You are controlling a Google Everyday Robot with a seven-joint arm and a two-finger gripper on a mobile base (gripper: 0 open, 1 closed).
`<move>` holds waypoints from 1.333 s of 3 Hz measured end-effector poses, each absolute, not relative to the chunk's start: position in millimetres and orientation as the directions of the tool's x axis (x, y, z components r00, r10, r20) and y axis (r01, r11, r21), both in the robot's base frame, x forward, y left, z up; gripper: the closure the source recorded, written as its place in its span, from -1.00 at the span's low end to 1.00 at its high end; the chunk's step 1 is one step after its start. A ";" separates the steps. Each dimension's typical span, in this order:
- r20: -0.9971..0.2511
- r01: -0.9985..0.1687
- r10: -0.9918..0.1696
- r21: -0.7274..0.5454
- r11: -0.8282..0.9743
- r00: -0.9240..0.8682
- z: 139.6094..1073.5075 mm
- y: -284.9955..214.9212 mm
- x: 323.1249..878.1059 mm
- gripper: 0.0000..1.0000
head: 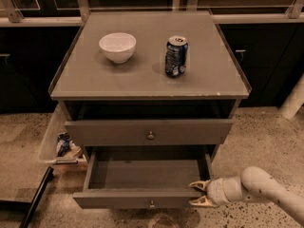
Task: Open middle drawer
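The middle drawer is pulled well out of the grey cabinet and shows a plain grey inside with nothing in it. A small round knob sits on its low front. My gripper is at the right end of that front panel. It is open, with one fingertip above the panel's rim and the other in front of its face. The drawer above, with its own knob, stands slightly out.
A white bowl and a blue soda can stand on the cabinet top. A clear bin with small items sits on the floor at the left, beside a dark bar. Speckled floor lies to the right.
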State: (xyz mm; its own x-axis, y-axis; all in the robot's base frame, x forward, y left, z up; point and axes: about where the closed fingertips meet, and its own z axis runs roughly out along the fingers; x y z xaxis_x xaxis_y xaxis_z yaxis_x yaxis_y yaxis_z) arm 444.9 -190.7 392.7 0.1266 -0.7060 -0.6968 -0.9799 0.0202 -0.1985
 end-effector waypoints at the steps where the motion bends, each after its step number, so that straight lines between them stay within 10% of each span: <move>1: -0.712 -0.982 -0.691 -0.187 0.012 0.127 393.1 -188.1 447.3 -0.28; 2: -0.721 -0.984 -0.680 -0.180 -0.001 0.132 393.2 -189.6 441.7 -0.25; 4: -0.732 -0.985 -0.668 -0.175 -0.003 0.132 393.9 -193.2 431.3 0.68</move>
